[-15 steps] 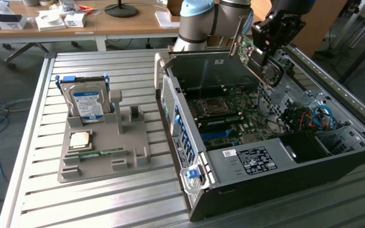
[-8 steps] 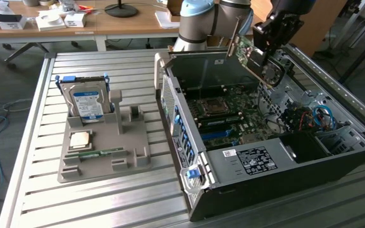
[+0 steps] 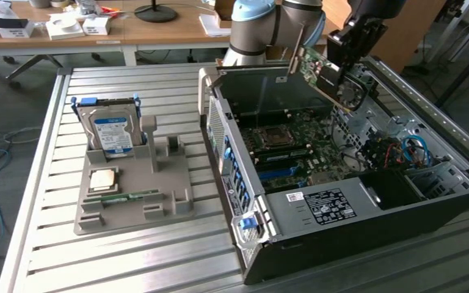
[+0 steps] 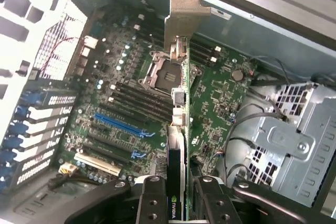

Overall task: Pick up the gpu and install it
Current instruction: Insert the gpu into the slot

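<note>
The gpu (image 3: pixel 322 74), a green card with a dark cooler and a silver bracket, hangs tilted above the open computer case (image 3: pixel 324 207), over its back right part. My gripper (image 3: pixel 342 68) is shut on it from above. In the wrist view the gpu (image 4: pixel 181 114) appears edge-on, its silver bracket (image 4: pixel 185 14) at the far end, and the gripper (image 4: pixel 178 203) clamps its near edge with a finger (image 4: pixel 152 203) on each side. Below it lies the motherboard (image 4: pixel 220 93) with a blue slot (image 4: pixel 118 124) and black slots, none touched by the card.
A grey fixture (image 3: pixel 165 201) on the slatted metal table (image 3: pixel 47 256) holds a hard drive (image 3: pixel 112 131), a processor chip (image 3: pixel 104 180) and a memory strip (image 3: pixel 120 196). Drive cage and cables (image 3: pixel 405 149) fill the case's right side. Desks stand behind.
</note>
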{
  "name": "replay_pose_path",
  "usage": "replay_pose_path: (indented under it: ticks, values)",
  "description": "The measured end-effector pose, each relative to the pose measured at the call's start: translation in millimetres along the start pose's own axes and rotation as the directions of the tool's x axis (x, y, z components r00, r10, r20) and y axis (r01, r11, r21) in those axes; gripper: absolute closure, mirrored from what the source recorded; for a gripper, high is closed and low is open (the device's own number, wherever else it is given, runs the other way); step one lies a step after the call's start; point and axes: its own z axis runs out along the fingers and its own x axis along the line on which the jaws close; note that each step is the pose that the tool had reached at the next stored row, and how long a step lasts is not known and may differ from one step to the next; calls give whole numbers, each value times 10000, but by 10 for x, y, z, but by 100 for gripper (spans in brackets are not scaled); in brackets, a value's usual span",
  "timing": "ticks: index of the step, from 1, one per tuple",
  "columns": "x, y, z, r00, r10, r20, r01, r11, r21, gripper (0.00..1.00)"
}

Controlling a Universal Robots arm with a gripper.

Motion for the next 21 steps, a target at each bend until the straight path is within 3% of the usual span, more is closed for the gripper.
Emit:
replay_pose_path:
  ticks: [5,10,15,21]
  values:
    - [1,0,0,9983,-574,-31,574,9984,1,73]
    - [1,0,0,9930,-1183,-64,1183,9930,-1,73]
    - [1,1,0,9837,-1798,-93,1797,9837,-10,73]
    - [0,1,0,9676,-2522,-127,2522,9677,-26,73]
